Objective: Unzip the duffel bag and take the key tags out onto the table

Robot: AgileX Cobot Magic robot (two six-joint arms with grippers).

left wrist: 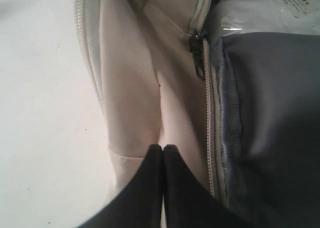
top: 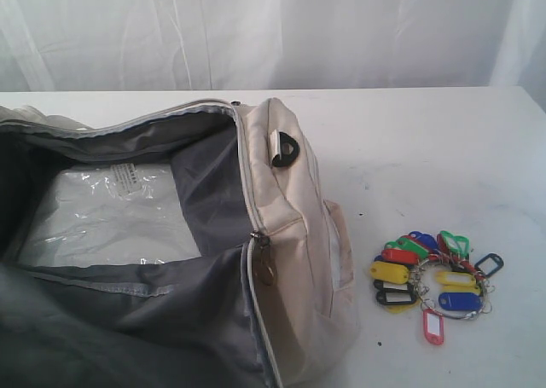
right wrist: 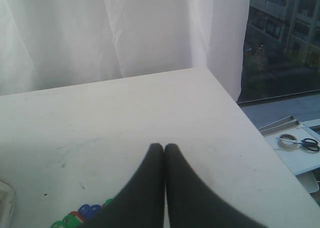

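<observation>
- Duffel bag [top: 290, 200] is laid on the white bench [top: 426, 141] with its main zip drawn open and the grey lining exposed; no brand is seen.
- Clear plastic packet [top: 111, 213] is seen inside the bag; its printed label is too small to be read.
- Key tags [top: 431, 277] are already set out on the bench, near the bag's end; nothing can be read in their label windows.
- Left jaws are nearly shut, most likely on a bit of fabric, poised over the bag's cream side by the zip pull [left wrist: 197, 50]; fabric could be snagged if they are dragged across.
- Right jaws are closed and empty above the bench, near the tags; the bunch could be knocked away by a careless sweep.
</observation>
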